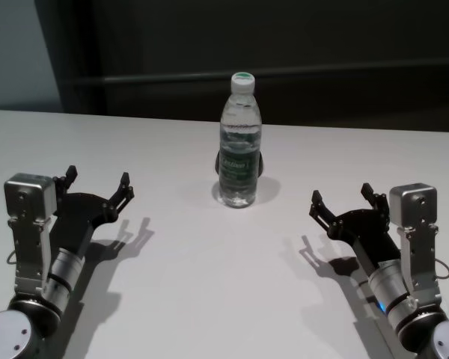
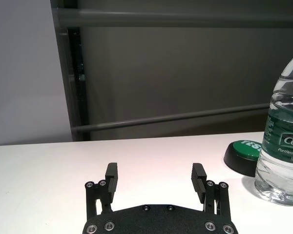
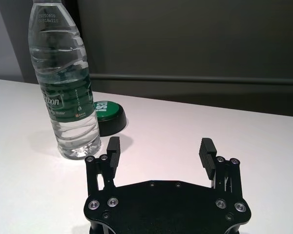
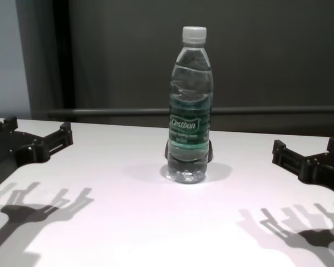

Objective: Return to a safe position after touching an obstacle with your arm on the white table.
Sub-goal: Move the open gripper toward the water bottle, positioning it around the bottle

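Grippers sit nearest, 1 at each side of the white table [image 1: 209, 299], both low over its surface and empty. The left gripper [image 1: 97, 185] is at the near left with its 2 fingers [image 2: 111, 176] spread wide apart, nothing between them. The right gripper [image 1: 343, 200] mirrors it at the near right, its fingers [image 3: 206, 151] equally spread and bare. Between the 2 arms lies a broad stretch of bare tabletop crossed only by their shadows.

Farther in, on the centre line and well apart from both grippers, the Cestbon water bottle [image 1: 239, 146] stands upright with its white screw cap [image 4: 194, 34] on. Clear water fills it to near the shoulder, and the green label wraps its middle. Just behind the bottle's base lies a low black puck with a green top [image 3: 107, 114], partly hidden by the bottle in the head view.

Beyond that, the table's far edge meets a dark wall with a horizontal rail [image 4: 278, 111].
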